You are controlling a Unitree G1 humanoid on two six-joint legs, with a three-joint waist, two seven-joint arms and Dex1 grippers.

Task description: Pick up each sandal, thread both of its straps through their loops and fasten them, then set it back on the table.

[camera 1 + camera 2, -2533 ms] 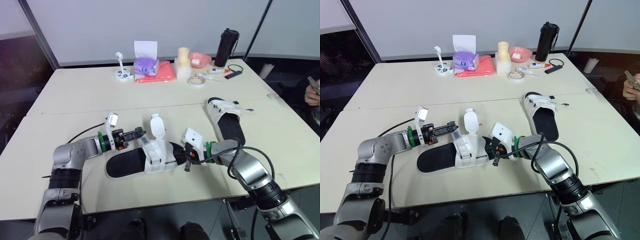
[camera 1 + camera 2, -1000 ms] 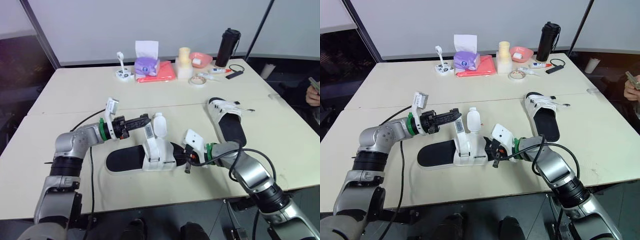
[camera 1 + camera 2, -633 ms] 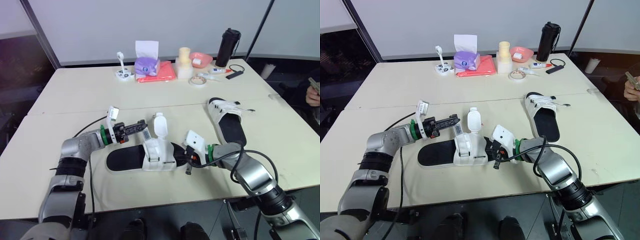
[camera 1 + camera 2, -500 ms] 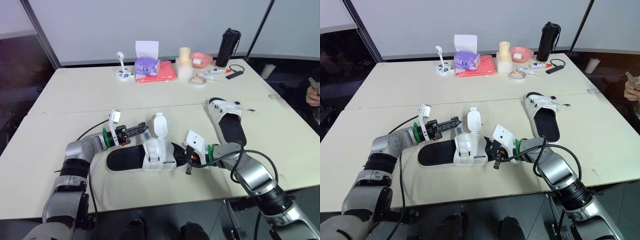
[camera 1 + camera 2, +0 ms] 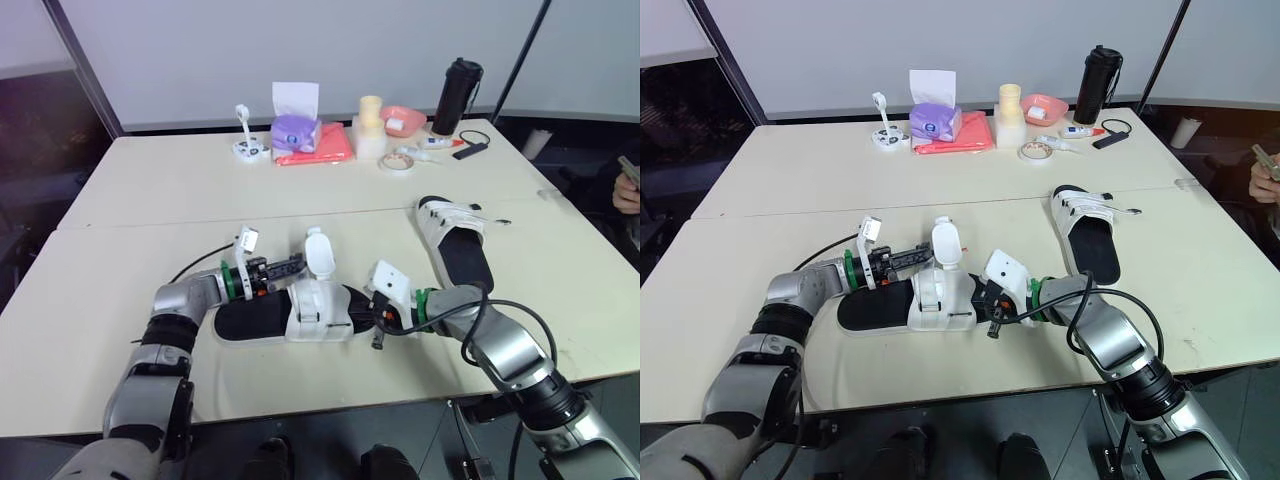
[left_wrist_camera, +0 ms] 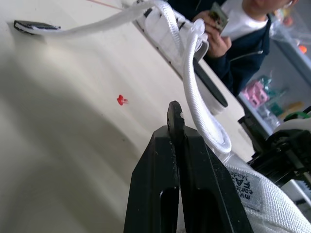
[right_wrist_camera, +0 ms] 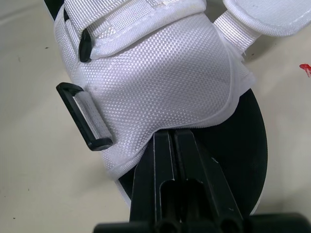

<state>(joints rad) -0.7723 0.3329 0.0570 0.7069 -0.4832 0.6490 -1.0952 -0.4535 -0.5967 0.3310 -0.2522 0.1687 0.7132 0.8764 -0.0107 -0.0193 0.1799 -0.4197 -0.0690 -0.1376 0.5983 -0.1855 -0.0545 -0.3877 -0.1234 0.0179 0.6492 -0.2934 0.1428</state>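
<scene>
2 sandals on the pale surface [image 5: 150, 190] in front of me right now. The near sandal [image 5: 250, 322] lies flat at the front centre, with the bare black stretch of its sole toward my left arm and its white upper [image 7: 160, 82] wrapped across the middle. 1 strap flap [image 5: 318, 250] stands upright off the top of that upper.

My left pincer [image 6: 175, 115] sits low at the upper's left side, over the bare sole. On the left wrist view its 2 black fingers are pressed tight together. A white strap [image 6: 194, 87] runs right alongside the tip. I can't tell whether any webbing is actually caught between the fingers.

My right pincer [image 7: 170, 138] is at the opposite end of the same sandal. Its fingers are closed on the hem of the white upper, with the black sole directly beneath them. 1 black rectangular loop [image 7: 82, 116] sticks out from the upper's edge, just beside those fingers.

The far sandal [image 5: 462, 258] rests on the surface beyond my right arm, well apart from the near one, with white straps across its far end.

Along the back edge I've got a purple tissue box [image 5: 294, 130], a red cloth [image 5: 320, 148] touching it, a roll of tape [image 5: 400, 161] and a black bottle [image 5: 453, 95]. A small red mark [image 6: 121, 100] dots the surface near the strap. A person [image 6: 243, 34] sits past the right side, holding a phone.
</scene>
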